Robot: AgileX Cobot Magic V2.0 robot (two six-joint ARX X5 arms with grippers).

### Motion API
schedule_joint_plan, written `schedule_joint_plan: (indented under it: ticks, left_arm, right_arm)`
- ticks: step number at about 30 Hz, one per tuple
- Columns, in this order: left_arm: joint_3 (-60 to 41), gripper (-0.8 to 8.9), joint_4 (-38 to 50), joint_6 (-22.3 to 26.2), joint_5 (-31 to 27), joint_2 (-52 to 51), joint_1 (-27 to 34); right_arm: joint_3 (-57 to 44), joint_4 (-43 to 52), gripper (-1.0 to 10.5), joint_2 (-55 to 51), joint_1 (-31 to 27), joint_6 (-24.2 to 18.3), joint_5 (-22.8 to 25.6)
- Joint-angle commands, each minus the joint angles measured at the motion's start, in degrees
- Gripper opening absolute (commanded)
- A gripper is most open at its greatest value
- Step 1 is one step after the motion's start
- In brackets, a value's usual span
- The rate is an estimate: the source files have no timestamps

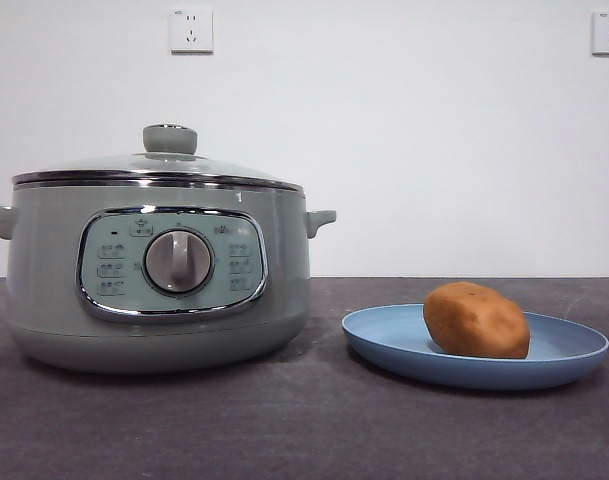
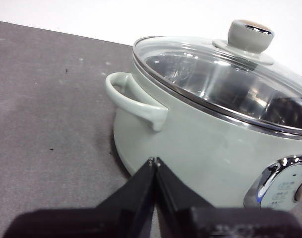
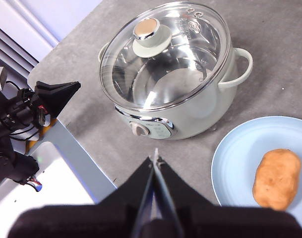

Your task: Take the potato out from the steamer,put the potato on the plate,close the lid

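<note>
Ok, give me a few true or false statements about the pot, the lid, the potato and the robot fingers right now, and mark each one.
1. The lid sits on the steamer. True.
2. The potato is inside the steamer. False: it lies on the plate.
3. The left gripper has its fingers shut and holds nothing. True.
4. The right gripper holds the lid's knob. False: it is shut, empty, above the table.
5. The plate touches the steamer. False: a gap separates them.
</note>
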Motion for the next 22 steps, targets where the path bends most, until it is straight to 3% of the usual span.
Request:
schedule_joint_plan:
  ticks: [1, 14, 17, 19, 22]
  left_arm:
    - [-0.81, -0.03, 0.28, -0.13, 0.33, -0.09, 0.20]
    - [-0.81, -0.03, 0.28, -0.13, 0.33, -0.09, 0.20]
    - [-0.81, -0.03, 0.26, -0.13, 0.33, -0.09, 0.22]
    - [-0.81, -0.03, 0.28, -0.13, 0.33, -0.09, 0.20]
    - [-0.81, -0.03, 0.28, -0.13, 0.33, -0.09, 0.20]
  right_arm:
    - [-0.20, 0.22, 0.0, 0.07, 0.04, -0.28, -0.02]
    - [-0.20, -0.04, 0.0, -1.07, -0.24, -1.16, 0.57]
    - [-0.63, 0.31, 0.0, -3.02, -3.30, -5.46, 5.38]
    - [-2.05, 2.29, 0.0, -5.16, -6.78, -5.29, 8.02]
    - [-8.68, 9.84, 0.0, -10.62, -12.09, -4.04, 7.04]
